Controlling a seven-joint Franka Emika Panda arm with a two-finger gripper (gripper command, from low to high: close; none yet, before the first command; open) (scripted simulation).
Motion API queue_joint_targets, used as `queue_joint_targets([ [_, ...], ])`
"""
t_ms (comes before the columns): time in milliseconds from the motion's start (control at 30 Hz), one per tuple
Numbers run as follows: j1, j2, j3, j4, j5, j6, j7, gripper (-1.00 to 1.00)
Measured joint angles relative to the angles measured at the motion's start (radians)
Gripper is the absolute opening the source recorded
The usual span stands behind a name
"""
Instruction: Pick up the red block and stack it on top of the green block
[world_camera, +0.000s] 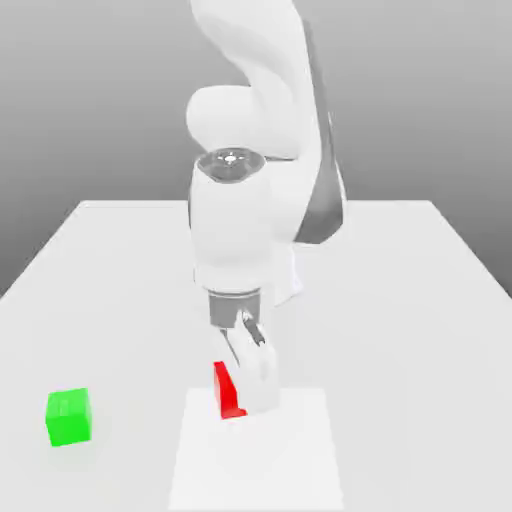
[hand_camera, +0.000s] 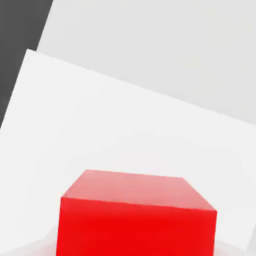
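Observation:
The red block (world_camera: 227, 392) rests on a white mat near the table's front, with most of it hidden behind the white finger of my gripper (world_camera: 243, 400). The gripper reaches straight down over the block and is shut on its sides. The hand view has the same red block (hand_camera: 137, 220) very close, with its top face and one side showing. The green block (world_camera: 68, 416) sits on the table by itself, toward the exterior view's left, well apart from the gripper.
A white mat (world_camera: 300, 460) lies under the red block on the pale grey table (world_camera: 400, 300). The arm's white base (world_camera: 290, 280) stands behind the gripper at mid-table. In the hand view the table's edge borders a dark floor (hand_camera: 20, 45).

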Motion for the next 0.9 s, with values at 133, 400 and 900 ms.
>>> queue_joint_targets([
  [133,0.007,-0.028,-0.005,-0.005,0.007,-0.038,0.006,-1.0],
  [400,-0.13,-0.019,-0.22,0.098,-0.005,-0.138,0.283,-1.0],
  [900,-0.242,0.189,-0.303,0.204,-0.037,-0.032,0.495,1.0],
])
